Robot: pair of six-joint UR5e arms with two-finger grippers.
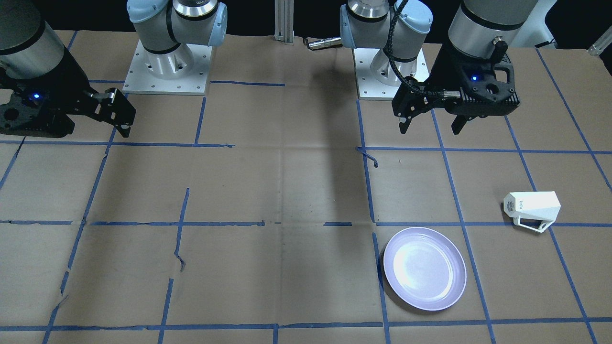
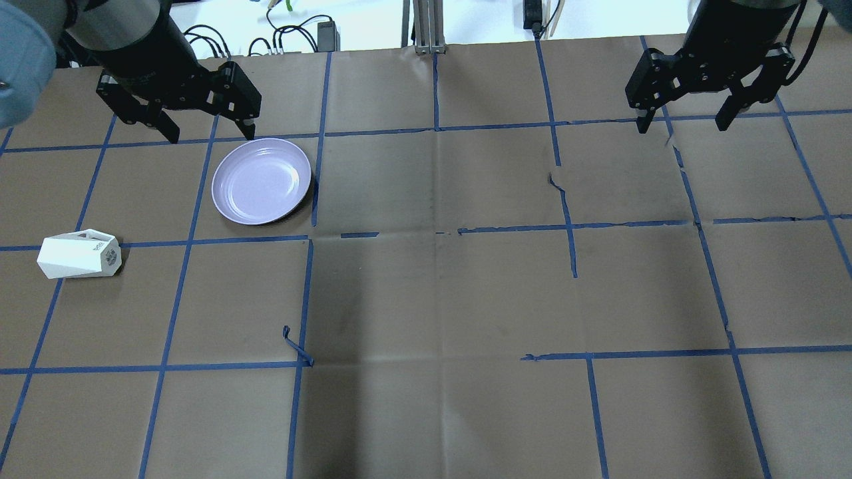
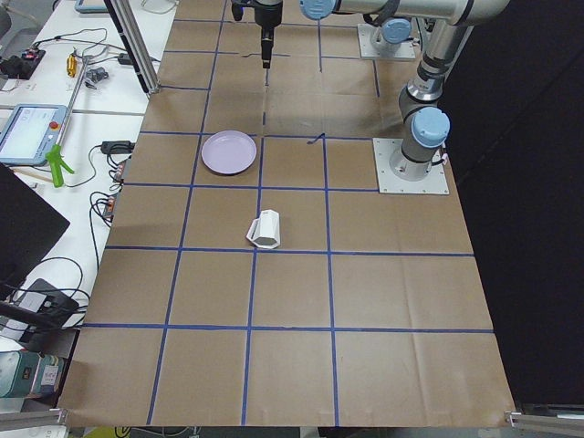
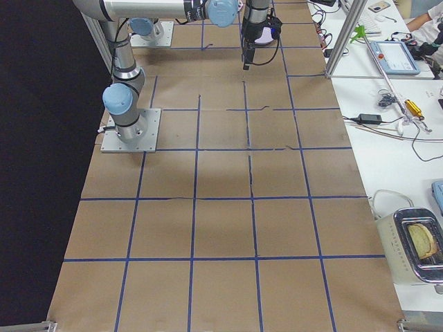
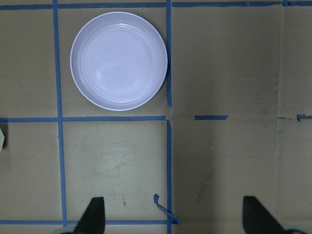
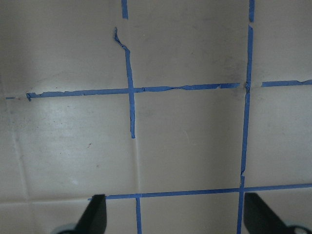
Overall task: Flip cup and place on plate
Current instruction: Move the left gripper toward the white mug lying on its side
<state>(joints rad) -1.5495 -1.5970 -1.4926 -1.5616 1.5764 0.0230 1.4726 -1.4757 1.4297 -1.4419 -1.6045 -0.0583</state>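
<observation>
The cup [image 1: 531, 209] is lying on its side on the paper-covered table [image 1: 287, 191], handle down against the paper, out toward the robot's left end. It is well apart from the plate [image 1: 424, 268], which is sitting flat and bare. The left gripper [image 1: 430, 126] is hanging above the table, back from both, fingers spread wide and carrying nothing. I'm guessing it is being readied for the cup, since it is the nearer arm. The right gripper [image 2: 681, 123] is hovering far across the table, likewise spread and carrying nothing (probably so it isn't getting in the way). The left wrist camera is catching only a sliver of the cup at its edge, and the right wrist camera is showing nothing but tape and paper. I'm not making out which end of the cup is the mouth
</observation>
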